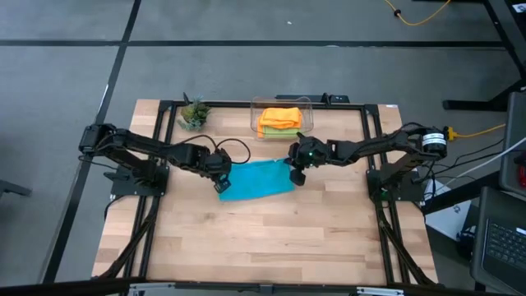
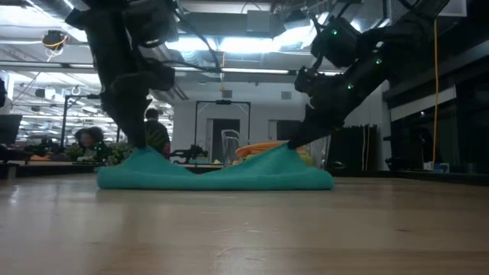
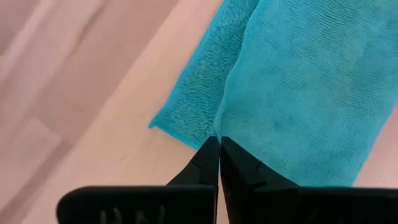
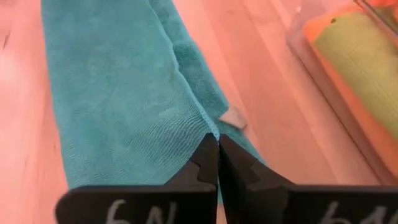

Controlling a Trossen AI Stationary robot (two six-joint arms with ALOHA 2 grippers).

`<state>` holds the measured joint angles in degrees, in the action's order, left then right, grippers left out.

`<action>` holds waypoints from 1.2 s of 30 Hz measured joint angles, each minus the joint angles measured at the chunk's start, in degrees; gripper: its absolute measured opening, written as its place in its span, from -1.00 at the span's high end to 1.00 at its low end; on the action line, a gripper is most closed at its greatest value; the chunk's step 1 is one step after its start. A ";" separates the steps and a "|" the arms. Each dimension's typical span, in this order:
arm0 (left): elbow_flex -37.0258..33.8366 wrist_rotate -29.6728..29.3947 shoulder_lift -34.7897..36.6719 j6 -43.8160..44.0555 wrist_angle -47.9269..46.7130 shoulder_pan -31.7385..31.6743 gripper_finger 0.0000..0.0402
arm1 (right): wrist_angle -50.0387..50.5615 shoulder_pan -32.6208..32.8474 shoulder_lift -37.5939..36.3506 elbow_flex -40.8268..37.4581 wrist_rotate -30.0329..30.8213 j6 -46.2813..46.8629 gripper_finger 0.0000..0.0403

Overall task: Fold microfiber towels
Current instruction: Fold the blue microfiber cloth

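Teal towel: the teal microfiber towel (image 1: 256, 178) lies mid-table as a folded oblong, its long axis running from the left arm's side to the right arm's side, slightly tilted so the left end sits nearer the front edge.
Towel shape: in the low view the towel (image 2: 218, 176) rises to a small peak at each end and sags flat to the wood between them.
Left gripper: the left gripper (image 1: 220, 186) has its fingers pressed together on the towel's left end; the left wrist view shows the two dark fingers (image 3: 205, 167) meeting on a raised pleat of the cloth (image 3: 298, 93) near a corner.
Right gripper: the right gripper (image 1: 296, 177) pinches the towel's right end; in the right wrist view its fingers (image 4: 205, 158) are closed on a ridge of the cloth (image 4: 118, 81).
Towel to grippers: the cloth spans between the two grippers, each at an opposite short end.
Other towels: an orange towel (image 1: 280, 116) lies over a lime green towel (image 1: 278, 130) inside the clear plastic bin (image 1: 254, 115), beyond the teal towel toward the table's far edge.
Plant: a small potted plant (image 1: 193, 113) stands left of the bin near the far edge.
Surface: a pale wood-plank table (image 1: 263, 238) in a black frame.
Room: grey floor around the table; the low view shows ceiling lights and a person (image 2: 157, 130) in the background.
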<state>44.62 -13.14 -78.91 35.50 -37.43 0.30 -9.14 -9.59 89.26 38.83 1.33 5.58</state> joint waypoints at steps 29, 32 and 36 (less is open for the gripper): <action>0.48 -6.94 -6.74 -2.80 0.50 -3.55 0.74 | 5.09 0.14 0.43 -0.09 11.67 1.72 0.60; 0.98 -6.96 -5.12 -1.73 -1.36 -3.55 0.63 | 5.15 0.14 0.42 -0.09 11.66 1.65 0.49; 3.70 -6.92 -2.80 1.80 -7.32 -3.20 0.51 | 4.35 0.14 0.14 0.01 11.64 1.76 0.38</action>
<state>48.32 -20.06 -81.72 37.30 -44.75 -2.90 -4.80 -9.45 89.41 38.84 12.97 7.33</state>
